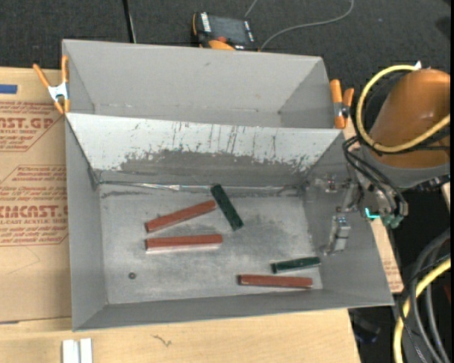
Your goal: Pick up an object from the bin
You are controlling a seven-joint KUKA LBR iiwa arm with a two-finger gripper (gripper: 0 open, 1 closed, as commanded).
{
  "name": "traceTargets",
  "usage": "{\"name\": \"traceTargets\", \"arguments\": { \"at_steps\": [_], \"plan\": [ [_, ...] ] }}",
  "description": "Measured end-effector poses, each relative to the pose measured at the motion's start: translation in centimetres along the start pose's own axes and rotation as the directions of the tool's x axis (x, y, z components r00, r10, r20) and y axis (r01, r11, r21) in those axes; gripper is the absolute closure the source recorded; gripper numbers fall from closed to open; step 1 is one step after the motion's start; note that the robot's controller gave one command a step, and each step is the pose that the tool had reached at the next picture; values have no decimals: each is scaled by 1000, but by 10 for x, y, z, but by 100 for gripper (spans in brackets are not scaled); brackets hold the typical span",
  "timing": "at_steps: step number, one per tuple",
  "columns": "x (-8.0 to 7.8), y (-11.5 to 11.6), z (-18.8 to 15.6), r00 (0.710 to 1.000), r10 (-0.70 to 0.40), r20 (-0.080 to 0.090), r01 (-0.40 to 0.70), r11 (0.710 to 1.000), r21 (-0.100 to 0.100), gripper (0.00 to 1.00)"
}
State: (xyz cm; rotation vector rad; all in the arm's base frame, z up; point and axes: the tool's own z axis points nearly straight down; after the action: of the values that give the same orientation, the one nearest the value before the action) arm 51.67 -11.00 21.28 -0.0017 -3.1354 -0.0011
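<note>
My gripper (338, 237) hangs over the bin's right slope, above and to the right of a short dark green stick (296, 265) on the floor. It is clear of that stick. Just below the green stick lies a red-brown stick (276, 281), flat near the front wall.
Near the middle of the floor a second dark green stick (227, 206) lies slanted. Two red-brown sticks sit to its left: one tilted (180, 216), one level (183, 241). The arm with its orange cover and cables stands over the bin's right rim.
</note>
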Motion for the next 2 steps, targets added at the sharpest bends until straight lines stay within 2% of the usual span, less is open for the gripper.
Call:
{"name": "traceTargets", "arguments": {
  "at_steps": [1, 2],
  "plan": [
    [34, -6, 145, 998, 57, 12, -57, 998, 0, 0],
    [37, 0, 113, 988, 153, 8, -153, 988, -1, 0]
  ]
}}
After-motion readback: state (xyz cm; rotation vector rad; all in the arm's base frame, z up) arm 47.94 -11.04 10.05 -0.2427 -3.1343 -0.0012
